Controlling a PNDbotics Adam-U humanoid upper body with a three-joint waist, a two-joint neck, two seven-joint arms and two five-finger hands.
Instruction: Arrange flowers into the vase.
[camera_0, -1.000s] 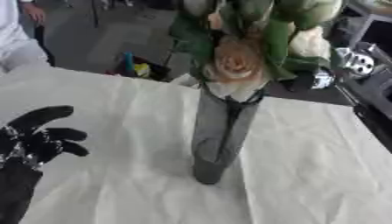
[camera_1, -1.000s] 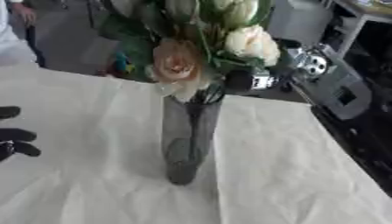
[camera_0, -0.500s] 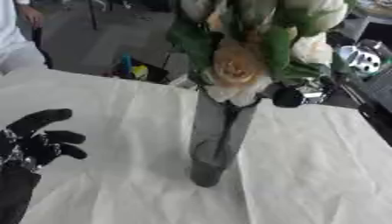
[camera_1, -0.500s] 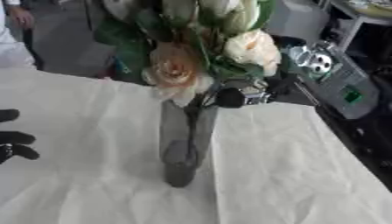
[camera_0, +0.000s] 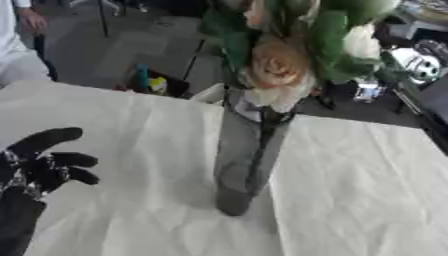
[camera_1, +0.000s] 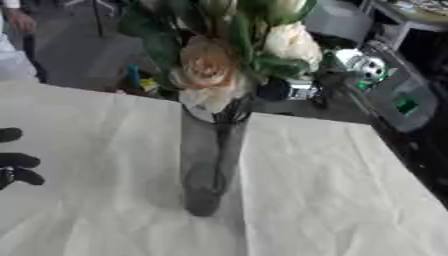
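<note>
A tall grey glass vase (camera_0: 245, 155) stands upright in the middle of the white-clothed table (camera_0: 359, 200). It holds a bunch of flowers: a peach rose (camera_0: 278, 65), a white rose (camera_1: 293, 42) and green leaves (camera_0: 328, 35) around them. My left hand (camera_0: 39, 162) rests at the lower left, black, fingers spread and relaxed, well apart from the vase and holding nothing. My right hand shows partly in both views, behind the flowers.
Beyond the table's far edge lie a dark floor, a small yellow and blue thing (camera_0: 149, 82) and machine parts (camera_1: 367, 65) at the right. A person in white (camera_0: 17, 50) stands at the far left edge.
The dark thing by the vase's right shoulder half a second ago is still there. The whole picture has shifted, so the camera moved. Left hand and vase stay put.
</note>
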